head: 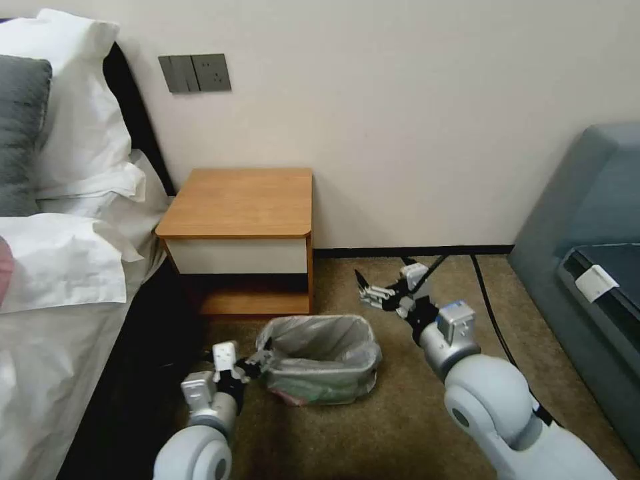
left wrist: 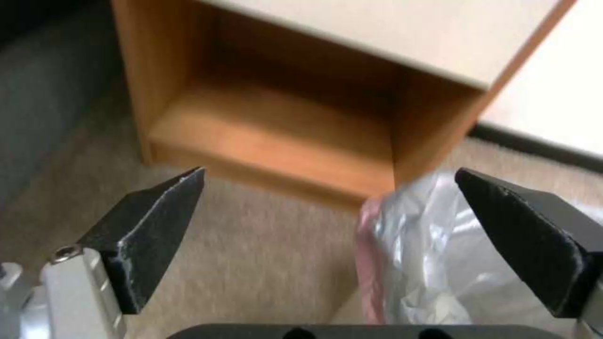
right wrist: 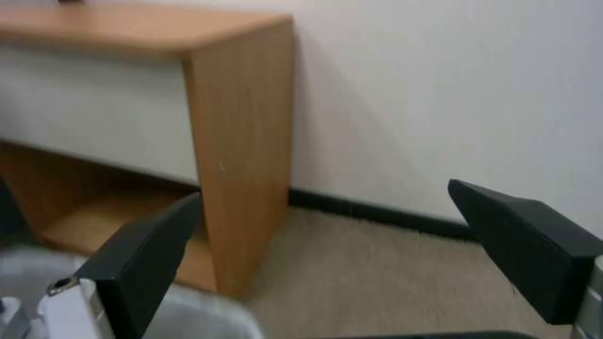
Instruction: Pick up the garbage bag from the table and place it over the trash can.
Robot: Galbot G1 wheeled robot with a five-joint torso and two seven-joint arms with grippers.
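Apparently I'm nearly finishing: the bag (head: pixel 325 353) is lining the can (head: pixel 333 390), with both my end effectors, left (head: pixel 252 363) and right (head: pixel 371 292), hanging released.

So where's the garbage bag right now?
In the head view the garbage bag lines the trash can on the carpet, just in front of the table, with the open left pincer at its left rim.
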